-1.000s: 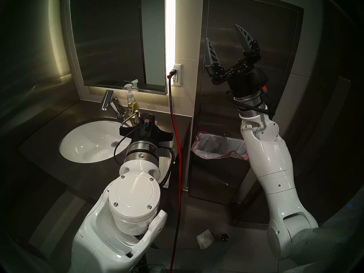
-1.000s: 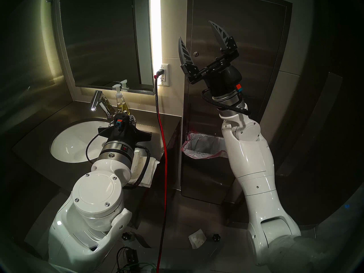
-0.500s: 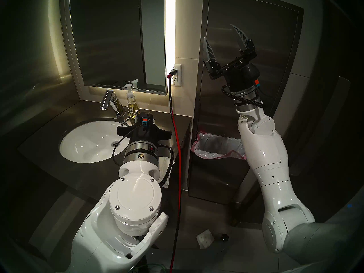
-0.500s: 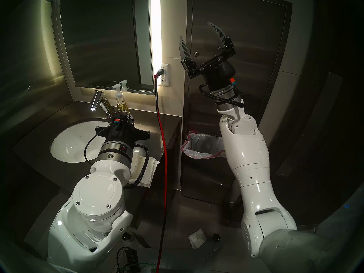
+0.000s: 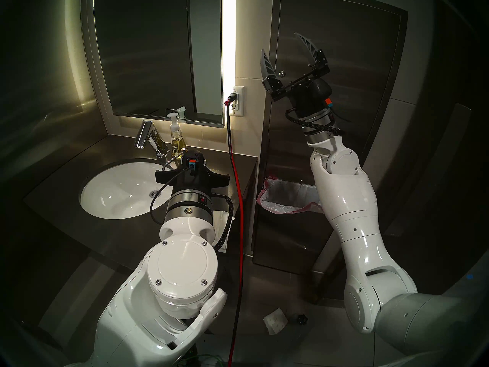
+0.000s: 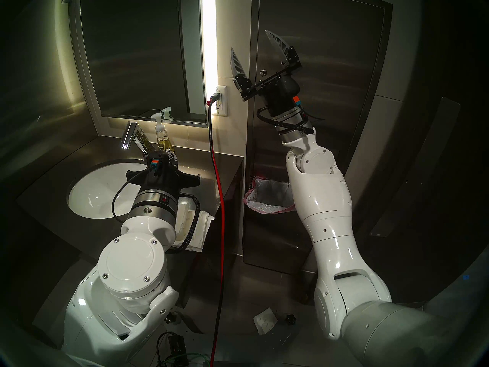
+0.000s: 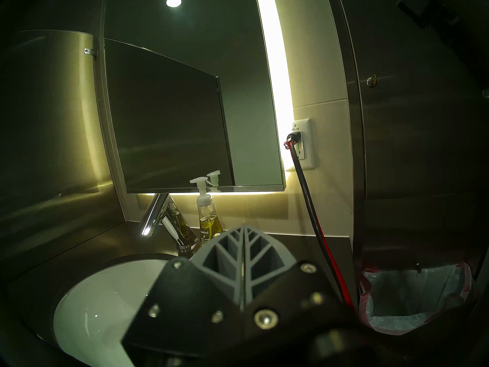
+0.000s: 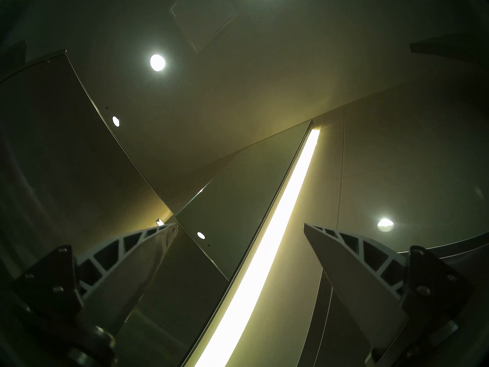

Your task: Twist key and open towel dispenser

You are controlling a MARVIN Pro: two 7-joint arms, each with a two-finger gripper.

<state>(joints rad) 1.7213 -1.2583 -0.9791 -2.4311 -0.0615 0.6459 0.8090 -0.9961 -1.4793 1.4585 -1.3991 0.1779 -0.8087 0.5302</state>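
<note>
The towel dispenser (image 5: 341, 54) is a tall brushed-steel wall cabinet with its door panel flat and closed; it also shows in the head right view (image 6: 333, 54) and the left wrist view (image 7: 423, 125). The key (image 5: 282, 73) is a small round silvery knob near the door's left edge (image 6: 263, 72) (image 7: 371, 80). My right gripper (image 5: 279, 41) is open, fingers pointing up, and the key shows just above its palm bar between the finger bases (image 6: 249, 39). The right wrist view shows ceiling, mirror, light strip and wall between the open fingers (image 8: 240, 224). My left gripper (image 7: 243, 228) is shut and empty over the counter.
The bin with a pink-edged bag (image 5: 288, 197) sits in the cabinet's lower part. A red and black cable (image 5: 236, 173) hangs from the outlet (image 5: 237, 100). To the left are the sink (image 5: 113, 197), faucet (image 5: 144, 137), soap bottle (image 5: 176, 140) and mirror (image 5: 158, 54). A paper scrap (image 5: 275, 320) and a black star knob (image 5: 301, 318) lie on the floor.
My right arm has swung left across the door with the gripper staying open; the key, hidden behind it in the head left view before, now shows. The left arm has barely shifted.
</note>
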